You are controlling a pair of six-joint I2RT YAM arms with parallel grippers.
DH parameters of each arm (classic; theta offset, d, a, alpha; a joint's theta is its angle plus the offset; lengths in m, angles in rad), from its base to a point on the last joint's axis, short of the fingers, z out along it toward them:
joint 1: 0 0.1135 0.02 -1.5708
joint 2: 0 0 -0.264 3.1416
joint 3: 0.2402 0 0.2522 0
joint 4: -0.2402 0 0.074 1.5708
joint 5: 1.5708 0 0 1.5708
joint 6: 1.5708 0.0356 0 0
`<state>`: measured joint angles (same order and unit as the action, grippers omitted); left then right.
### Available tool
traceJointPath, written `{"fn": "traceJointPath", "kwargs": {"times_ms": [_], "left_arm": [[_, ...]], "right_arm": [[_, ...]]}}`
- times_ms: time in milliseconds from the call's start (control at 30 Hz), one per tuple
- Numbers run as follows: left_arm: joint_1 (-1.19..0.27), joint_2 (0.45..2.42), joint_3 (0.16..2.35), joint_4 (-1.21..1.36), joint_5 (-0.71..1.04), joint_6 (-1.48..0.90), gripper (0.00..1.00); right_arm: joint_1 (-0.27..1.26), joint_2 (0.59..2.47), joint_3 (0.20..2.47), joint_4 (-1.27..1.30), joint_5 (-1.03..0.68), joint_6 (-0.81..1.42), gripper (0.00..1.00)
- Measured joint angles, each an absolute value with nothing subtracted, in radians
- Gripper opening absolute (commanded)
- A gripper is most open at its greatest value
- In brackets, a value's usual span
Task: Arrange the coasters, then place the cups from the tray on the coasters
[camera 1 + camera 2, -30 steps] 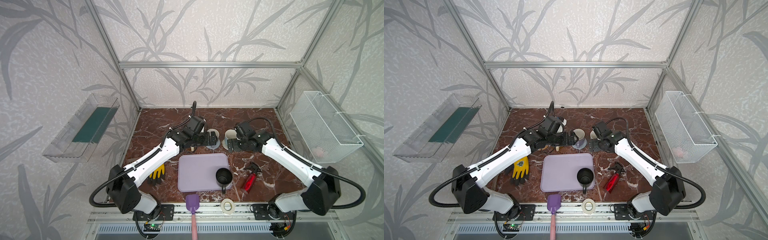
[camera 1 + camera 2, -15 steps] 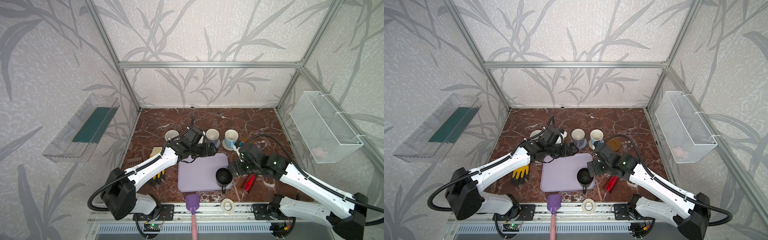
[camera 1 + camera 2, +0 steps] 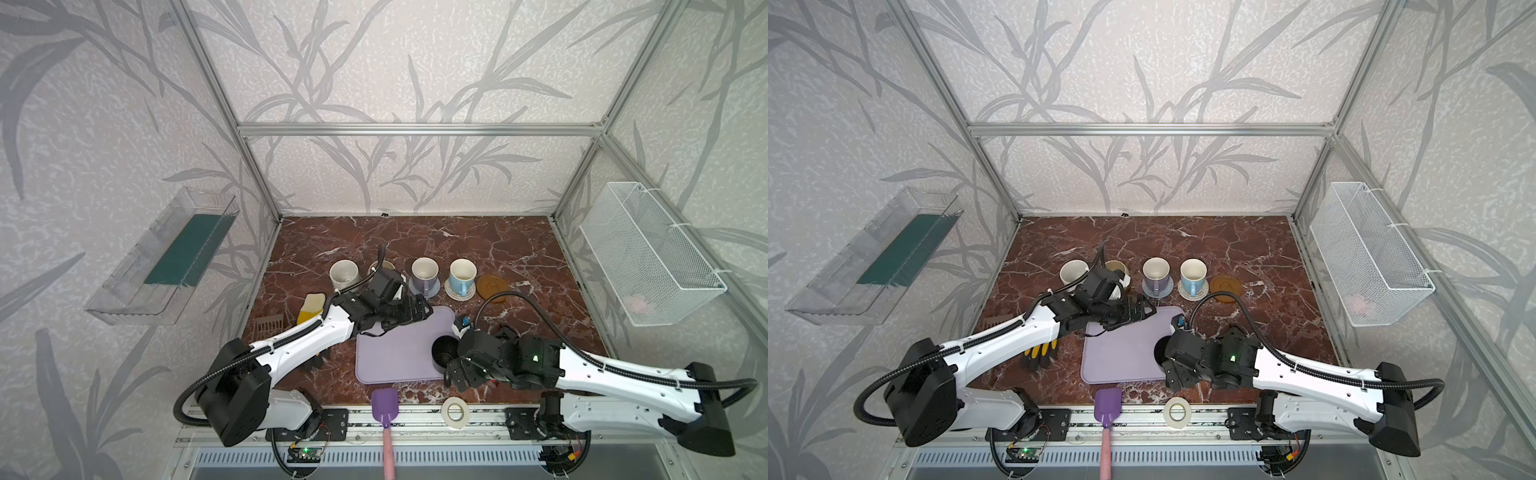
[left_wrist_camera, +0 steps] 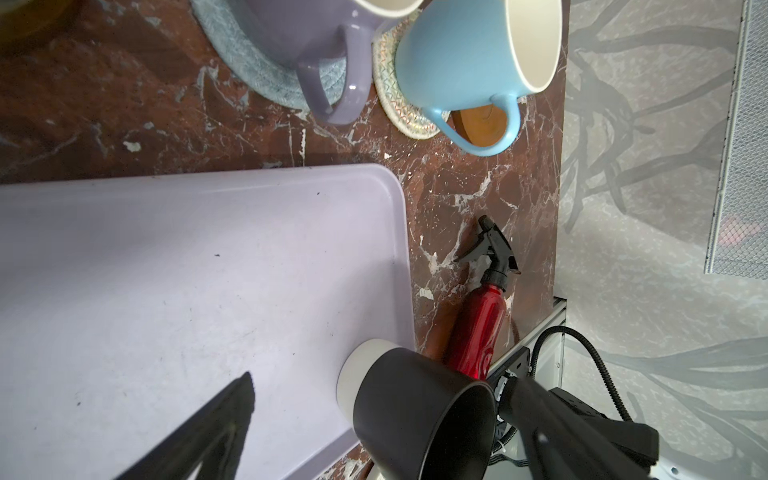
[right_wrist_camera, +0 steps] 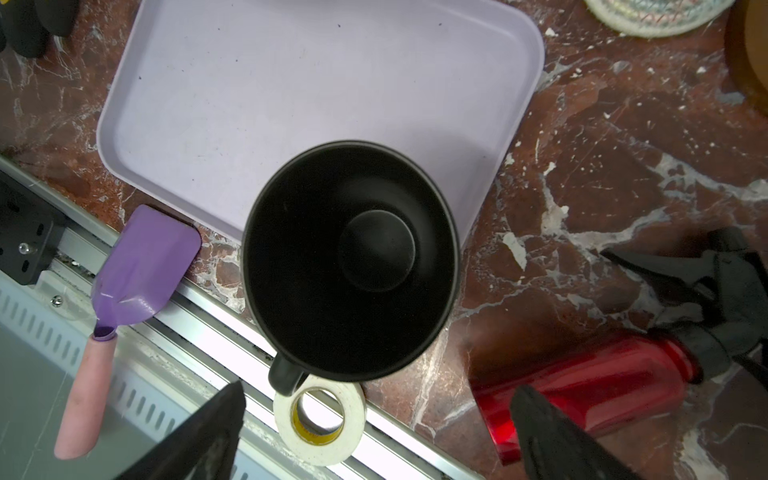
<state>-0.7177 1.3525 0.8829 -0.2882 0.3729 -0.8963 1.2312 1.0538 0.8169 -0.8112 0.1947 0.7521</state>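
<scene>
Black cup alone on tray
Right tool spread wide above it; left tool likewise, empty, over tray's far edge.

You have bare tray floor left of the black mug, but the red spray bottle lies just beside the tray on the mug's right, and the tape ring sits near its handle. The amber coaster lies uncovered, with the light blue mug close on one side and open table on the other.
</scene>
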Motion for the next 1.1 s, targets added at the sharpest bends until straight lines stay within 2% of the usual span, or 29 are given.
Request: {"fn": "traceJointPath", "kwargs": {"times_ms": [367,667,800,1100], "left_arm": [[-0.753,1.327,0.838,-0.284,0.373,-0.937,0.99],[-0.772,1.283,0.789,-0.268,0.369,-0.969,0.99],[-0.775,1.243,0.719,-0.239,0.368,-0.998,0.99],[-0.813,1.215,0.670,-0.192,0.367,-1.036,0.99]], "right_arm": [[1.306,1.184,0.777,-0.751,0.252,0.846,0.98],[1.346,1.265,0.777,-0.744,0.296,0.918,0.87],[1.355,1.279,0.776,-0.743,0.311,0.934,0.75],[1.377,1.278,0.765,-0.715,0.339,0.947,0.69]]}}
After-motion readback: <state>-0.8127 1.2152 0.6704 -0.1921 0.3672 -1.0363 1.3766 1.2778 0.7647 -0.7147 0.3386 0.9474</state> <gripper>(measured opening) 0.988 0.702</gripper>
